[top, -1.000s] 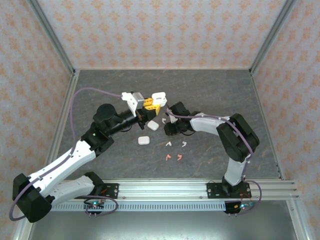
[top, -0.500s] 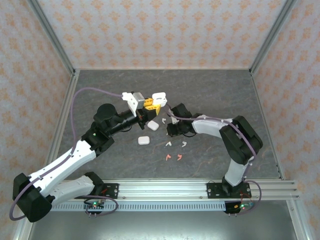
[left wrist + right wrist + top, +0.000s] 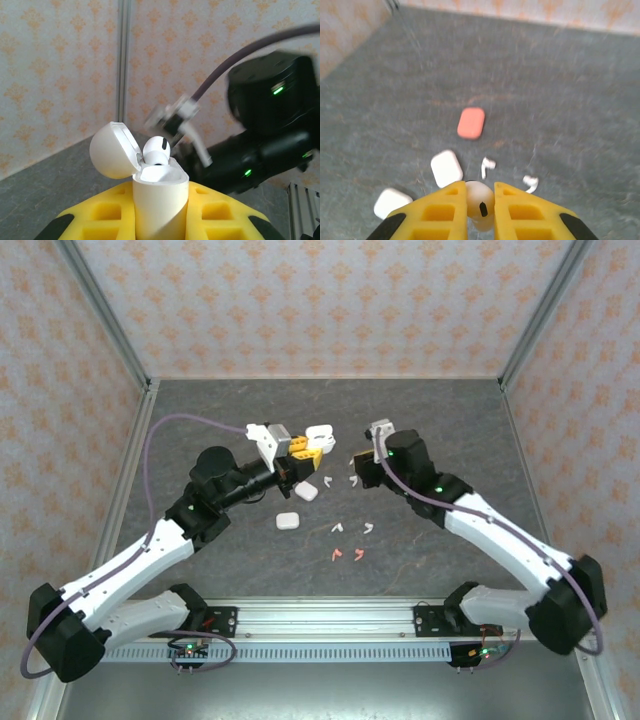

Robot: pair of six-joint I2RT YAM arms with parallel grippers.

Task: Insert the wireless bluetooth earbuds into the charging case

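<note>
The left gripper (image 3: 308, 448) is closed on an open white case (image 3: 160, 200), which is held upright between yellow fingers (image 3: 107, 215). The lid (image 3: 112, 150) is swung to the left. One white bud (image 3: 156, 149) is seated in the case, and its stem is hidden inside.

The right gripper (image 3: 356, 459) is clamped on a second bud (image 3: 480, 202), whose sides are covered by the fingers. From above, the two grippers are seen near each other but apart.

On the table (image 3: 440, 420) lie a closed case (image 3: 306, 491) and another closed case (image 3: 287, 521). Nearer the arms' bases lie loose white buds (image 3: 338, 528) and coral buds (image 3: 345, 555).

In the blurred right wrist view, a coral rounded thing (image 3: 471, 123) cannot be made out further.
</note>
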